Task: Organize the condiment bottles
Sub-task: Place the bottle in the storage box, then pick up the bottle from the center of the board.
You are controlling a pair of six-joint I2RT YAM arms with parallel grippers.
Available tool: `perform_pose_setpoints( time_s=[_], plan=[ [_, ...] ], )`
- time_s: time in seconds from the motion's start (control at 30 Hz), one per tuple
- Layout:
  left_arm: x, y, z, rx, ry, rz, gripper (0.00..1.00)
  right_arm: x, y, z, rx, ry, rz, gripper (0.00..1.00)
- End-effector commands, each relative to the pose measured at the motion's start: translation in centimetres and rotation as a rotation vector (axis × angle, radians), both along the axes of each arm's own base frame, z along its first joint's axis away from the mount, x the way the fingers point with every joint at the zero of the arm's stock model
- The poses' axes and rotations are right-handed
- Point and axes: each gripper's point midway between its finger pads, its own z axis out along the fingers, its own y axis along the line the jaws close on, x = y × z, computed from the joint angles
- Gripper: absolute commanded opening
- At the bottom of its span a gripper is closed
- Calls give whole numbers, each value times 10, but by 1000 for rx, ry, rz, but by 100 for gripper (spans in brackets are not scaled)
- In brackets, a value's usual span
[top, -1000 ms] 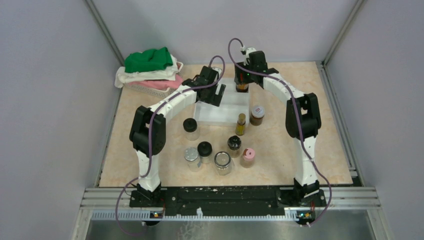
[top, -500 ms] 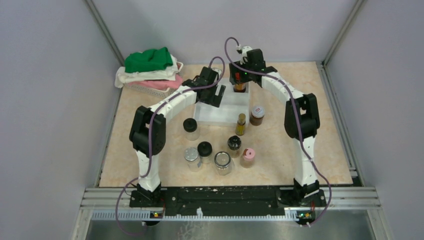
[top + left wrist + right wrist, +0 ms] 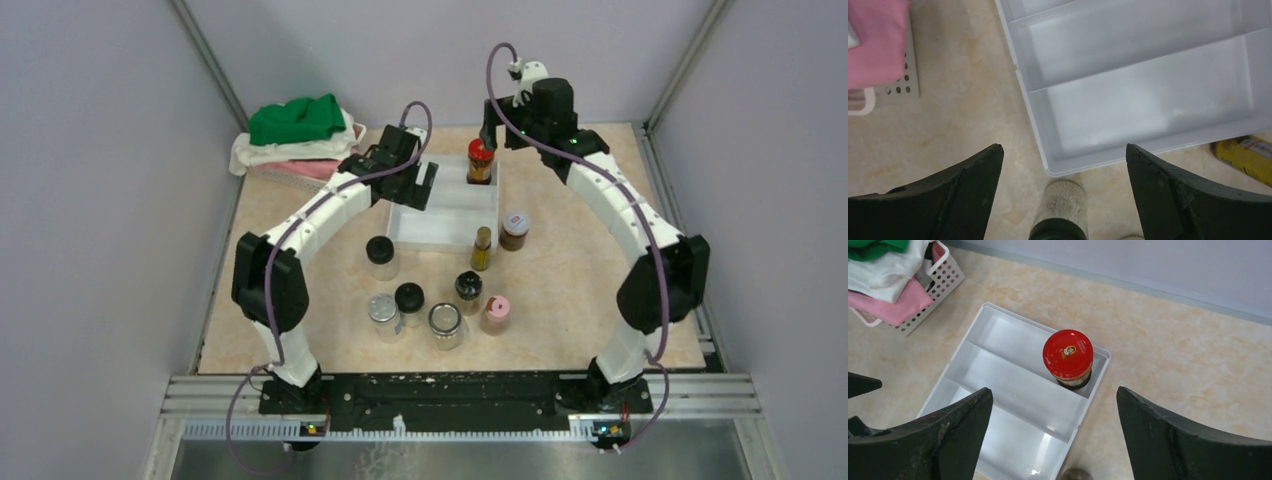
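Standing in the tray [image 3: 998, 375], the red-capped jar [image 3: 1068, 354] bears an illegible emblem; left end effector [image 3: 1063, 148] and right end effector [image 3: 1054, 389] gape empty.

Top camera looks down from behind; closer wrist cameras face downward, seemingly sharing the tray [image 3: 440, 225].

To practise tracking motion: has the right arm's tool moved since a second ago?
Yes: the right tool left the red-capped jar, moving mostly upward, above the white tray.

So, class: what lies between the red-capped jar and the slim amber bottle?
Only the white tray, its two nearer compartments empty; the top external view shows it.
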Motion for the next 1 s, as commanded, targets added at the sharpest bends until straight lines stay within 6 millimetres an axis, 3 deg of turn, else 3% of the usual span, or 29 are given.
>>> perform_pose_setpoints(
  time_s=[0.0, 0.1, 0.33, 0.53, 0.67, 0.83, 0.97],
  plan=[
    [-32, 22, 48, -30, -45, 32, 97, -33, -21, 18, -5, -13, -73, 92],
    [-57, 36, 42, -40, -19, 63, 89, -50, -30, 9, -15, 21, -87, 92],
    [-116, 58, 33, -94, 55, 112, 92, -79, -39, -15, -23, 89, -90, 93],
    [-139, 70, 16, -91, 93, 147, 92, -91, -40, -23, -14, 117, -82, 92],
    [-140, 74, -3, -80, 96, 170, 92, -96, -42, -24, -13, 118, -83, 92],
    [-125, 63, -26, -104, 108, 198, 91, -101, -43, -28, -16, 127, -78, 91],
    [-115, 58, -33, -116, 89, 202, 91, -104, -47, -31, -38, 128, -78, 91]
  ],
)
